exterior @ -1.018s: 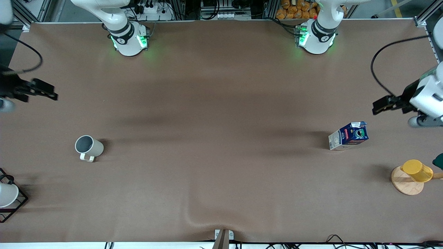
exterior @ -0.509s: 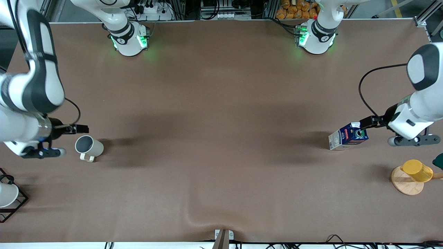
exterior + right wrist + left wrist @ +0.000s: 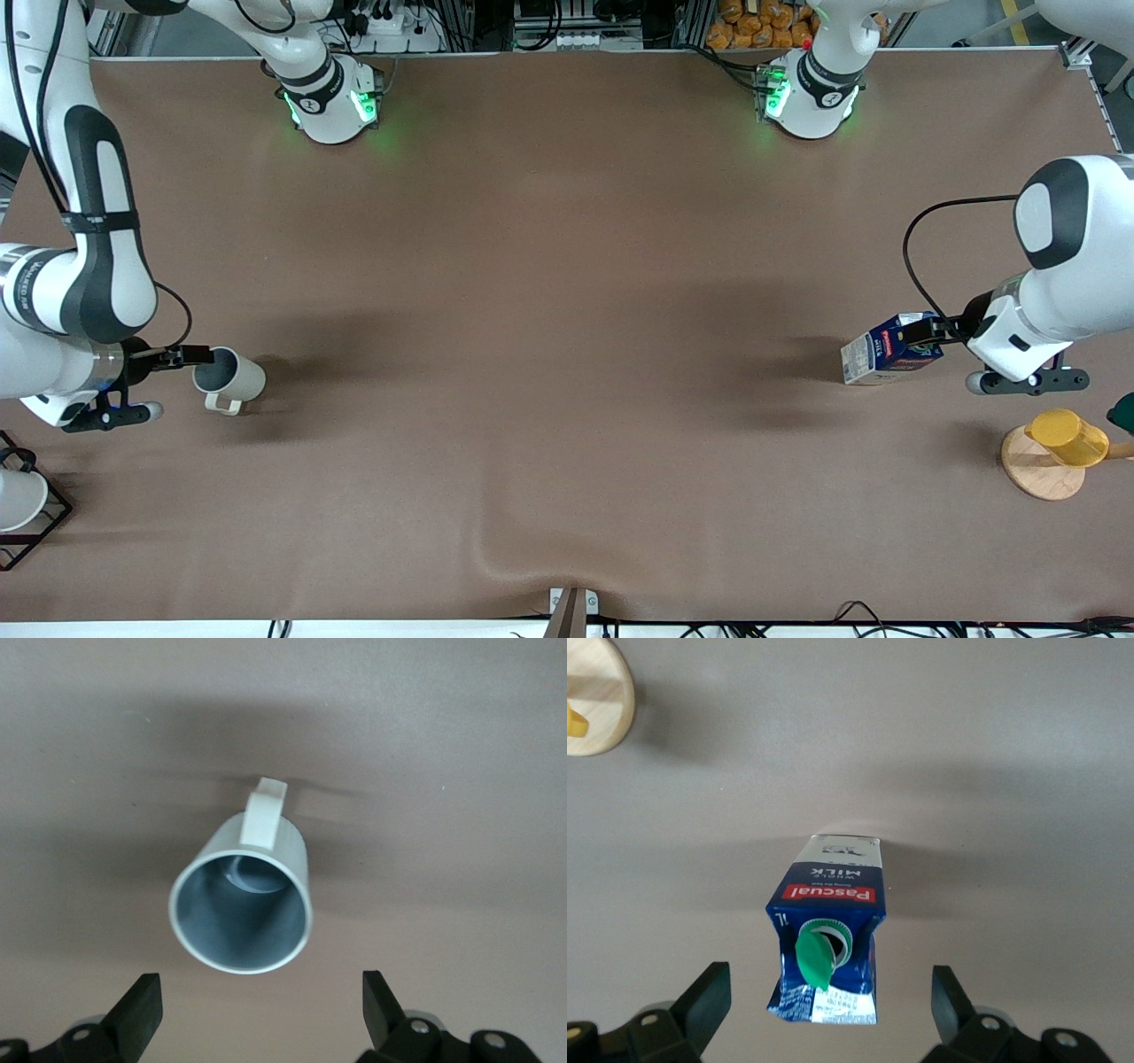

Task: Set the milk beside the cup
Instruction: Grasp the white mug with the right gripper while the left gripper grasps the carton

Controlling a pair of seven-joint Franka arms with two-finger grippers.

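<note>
front view shows the milk [image 3: 891, 347] upright near the left arm's edge, the cup [image 3: 228, 379] near the right arm's edge. left gripper [image 3: 826, 1010] hangs over it, jaws wide, straddling the carton top. right gripper [image 3: 257, 1014], also wide, hangs over the cup.

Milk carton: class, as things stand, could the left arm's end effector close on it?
Probably yes. The left end effector hangs open right at the upright milk carton, fingers spread wider than it. Nothing stands between them; the yellow cup is clear of the approach.
</note>
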